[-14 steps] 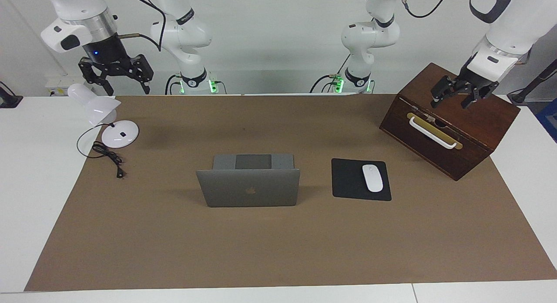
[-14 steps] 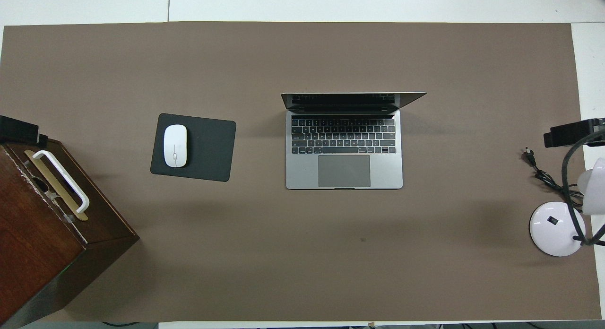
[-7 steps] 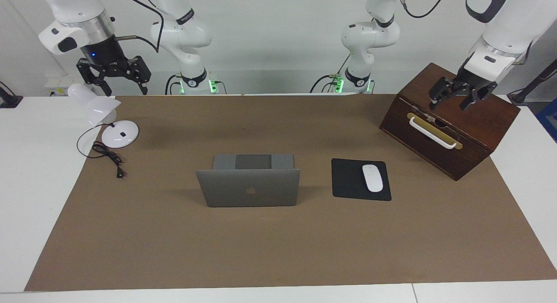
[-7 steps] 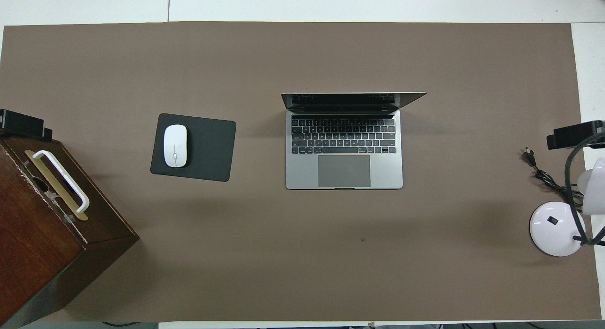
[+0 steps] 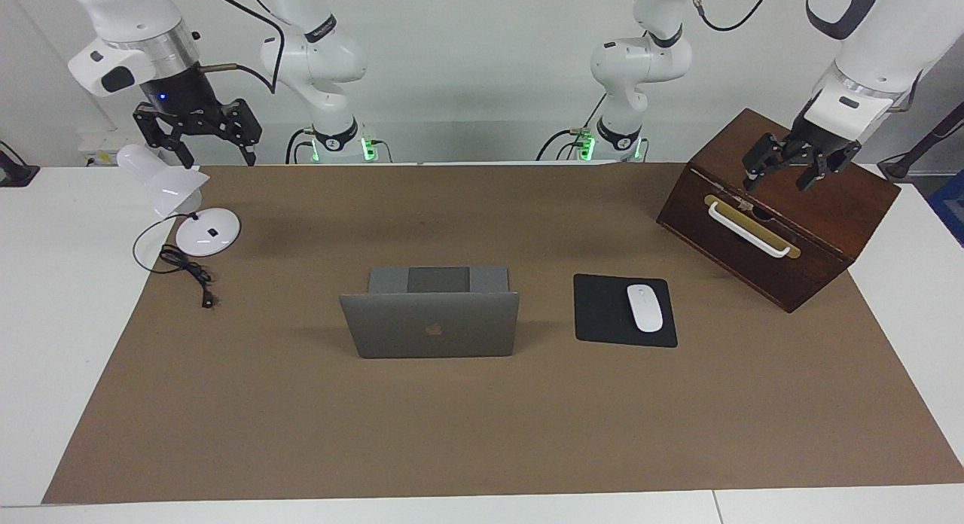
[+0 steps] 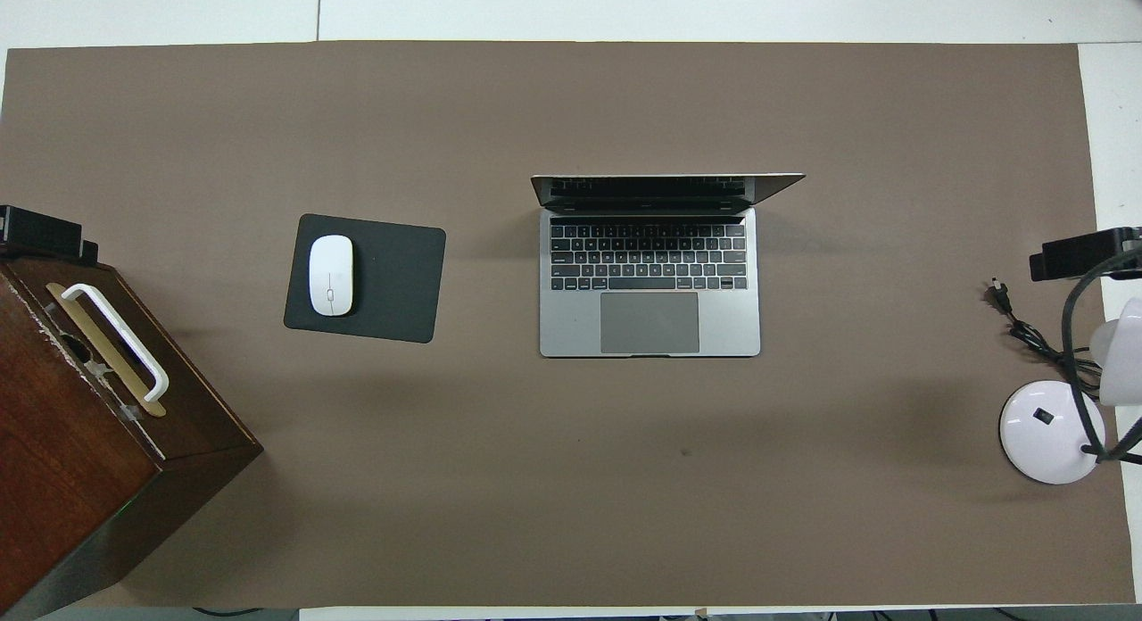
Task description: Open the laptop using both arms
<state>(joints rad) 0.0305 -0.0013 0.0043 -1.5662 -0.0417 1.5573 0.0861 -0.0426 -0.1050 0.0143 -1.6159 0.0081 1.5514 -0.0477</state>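
Note:
The silver-grey laptop (image 5: 433, 324) (image 6: 649, 282) stands in the middle of the brown mat. Its lid is raised about upright, logo side turned away from the robots, and the keyboard and trackpad show in the overhead view. My left gripper (image 5: 777, 179) (image 6: 36, 233) hangs open and empty over the wooden box, well away from the laptop. At the right arm's end of the table my right gripper (image 5: 218, 159) (image 6: 1079, 253) hangs open and empty over the desk lamp. Neither gripper touches anything.
A dark wooden box (image 5: 783, 223) (image 6: 80, 478) with a white handle sits at the left arm's end. A black mouse pad (image 5: 606, 313) (image 6: 393, 282) carries a white mouse (image 5: 645, 307) (image 6: 330, 275) beside the laptop. A white desk lamp (image 5: 203, 226) (image 6: 1053, 429) and its cord lie at the right arm's end.
Both grippers have held their heights at their ends of the table and stay open. The laptop, mouse, box and lamp have not moved.

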